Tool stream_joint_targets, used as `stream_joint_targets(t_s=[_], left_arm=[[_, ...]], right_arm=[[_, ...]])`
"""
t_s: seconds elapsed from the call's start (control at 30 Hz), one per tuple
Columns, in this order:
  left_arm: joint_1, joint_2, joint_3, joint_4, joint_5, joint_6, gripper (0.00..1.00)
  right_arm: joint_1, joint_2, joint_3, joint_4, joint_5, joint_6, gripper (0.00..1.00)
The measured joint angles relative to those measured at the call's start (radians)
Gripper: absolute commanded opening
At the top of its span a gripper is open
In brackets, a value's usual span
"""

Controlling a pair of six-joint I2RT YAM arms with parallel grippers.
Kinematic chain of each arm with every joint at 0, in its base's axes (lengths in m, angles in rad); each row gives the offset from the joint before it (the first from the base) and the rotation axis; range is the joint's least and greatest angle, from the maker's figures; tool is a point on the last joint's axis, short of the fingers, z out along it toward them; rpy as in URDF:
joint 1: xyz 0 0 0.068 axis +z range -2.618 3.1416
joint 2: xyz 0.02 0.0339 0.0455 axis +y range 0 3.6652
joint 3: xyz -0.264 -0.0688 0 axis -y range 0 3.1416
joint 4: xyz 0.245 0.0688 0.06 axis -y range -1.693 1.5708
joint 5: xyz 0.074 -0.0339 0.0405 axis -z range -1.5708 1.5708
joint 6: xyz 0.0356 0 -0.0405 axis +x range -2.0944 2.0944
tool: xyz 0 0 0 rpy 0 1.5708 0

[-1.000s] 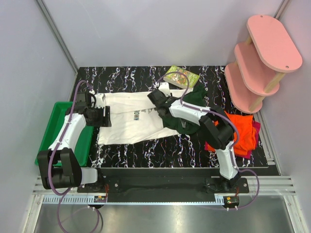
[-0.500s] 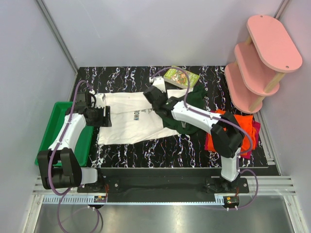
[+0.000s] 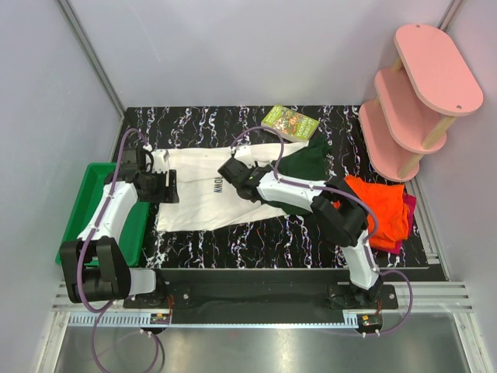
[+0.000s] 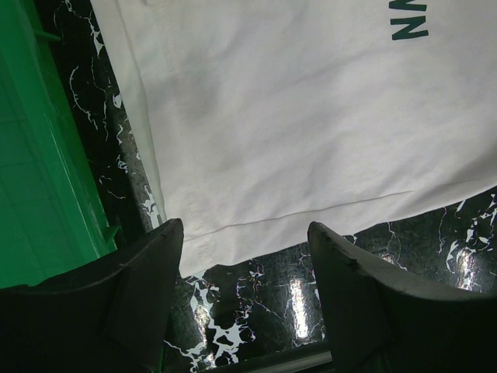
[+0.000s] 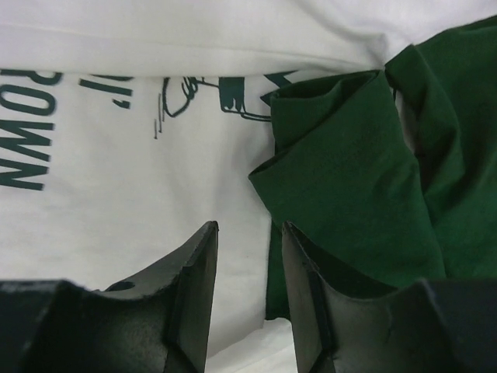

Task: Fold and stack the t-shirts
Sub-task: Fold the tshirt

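The cream-white t-shirt [image 3: 203, 194] lies spread flat on the black marbled table, its dark green sleeve [image 3: 305, 160] folded at the right. My left gripper [image 3: 166, 186] hovers open over the shirt's left hem corner [image 4: 233, 225], with bare table showing between its fingers [image 4: 147, 280]. Over the middle of the shirt my right gripper [image 3: 231, 172] is open, its fingers [image 5: 190, 272] above white cloth just beside the edge of the green sleeve [image 5: 349, 179], near the dark print [image 5: 210, 93]. An orange t-shirt [image 3: 380, 203] lies on a magenta-red one [image 3: 407, 203] at the right.
A green tray [image 3: 81, 206] sits on the table at its left edge, close to my left arm. A small green book [image 3: 290, 123] lies at the back of the table. A pink tiered shelf [image 3: 419, 85] stands at the back right.
My right gripper has shifted a little left and toward the front over the white shirt, still just beside the green sleeve. The left arm has not moved.
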Motion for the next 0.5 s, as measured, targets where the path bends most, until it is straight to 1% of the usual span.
stream_joint_targets(t_s=[0.2,0.5], left_arm=[[0.0,0.0,0.0,0.0,0.002,0.0,0.7],[0.0,0.0,0.0,0.0,0.001,0.0,0.7]], right_arm=[[-0.002,0.062,0.031,-0.04,0.026,0.004,0.46],[-0.027,0.074,0.035,-0.059,0.051,0.015,0.46]])
